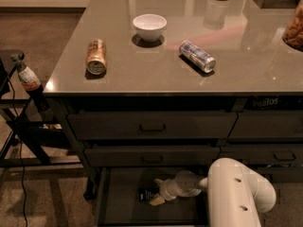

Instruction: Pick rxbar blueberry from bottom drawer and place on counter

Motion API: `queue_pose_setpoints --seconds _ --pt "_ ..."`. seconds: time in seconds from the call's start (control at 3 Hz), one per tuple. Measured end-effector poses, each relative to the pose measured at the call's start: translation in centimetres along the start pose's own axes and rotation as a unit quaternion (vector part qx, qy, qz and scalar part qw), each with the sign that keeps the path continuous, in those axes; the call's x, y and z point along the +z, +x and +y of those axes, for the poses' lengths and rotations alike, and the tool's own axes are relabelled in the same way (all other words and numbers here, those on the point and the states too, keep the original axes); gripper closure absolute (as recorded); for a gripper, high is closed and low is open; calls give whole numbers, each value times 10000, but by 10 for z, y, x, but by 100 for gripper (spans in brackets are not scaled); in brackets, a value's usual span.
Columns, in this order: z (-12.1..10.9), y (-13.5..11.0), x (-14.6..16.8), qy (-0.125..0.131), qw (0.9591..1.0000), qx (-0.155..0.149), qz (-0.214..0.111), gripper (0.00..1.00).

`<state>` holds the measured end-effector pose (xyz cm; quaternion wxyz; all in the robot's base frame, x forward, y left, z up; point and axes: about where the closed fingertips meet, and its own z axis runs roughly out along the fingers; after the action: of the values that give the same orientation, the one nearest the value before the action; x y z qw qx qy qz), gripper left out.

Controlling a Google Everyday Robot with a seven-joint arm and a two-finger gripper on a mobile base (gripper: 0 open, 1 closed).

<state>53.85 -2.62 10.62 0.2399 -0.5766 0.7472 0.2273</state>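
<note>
Down in the bottom drawer (pixel 127 208), gripper (pixel 156 191) spread beside rxbar blueberry (pixel 145 194).

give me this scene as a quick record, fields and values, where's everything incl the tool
tool: down in the open bottom drawer, at the rxbar blueberry
rxbar blueberry: on the drawer floor, not yet on the counter
counter holds: white bowl, orange can, silver-blue can, both cans on their sides
upper drawers: shut
</note>
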Motion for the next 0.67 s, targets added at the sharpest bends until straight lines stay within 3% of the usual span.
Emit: queue_pose_setpoints --seconds 0.33,0.67 --pt "0 0 0 -1 10000 0 0 89" --pt "0 0 0 -1 10000 0 0 100"
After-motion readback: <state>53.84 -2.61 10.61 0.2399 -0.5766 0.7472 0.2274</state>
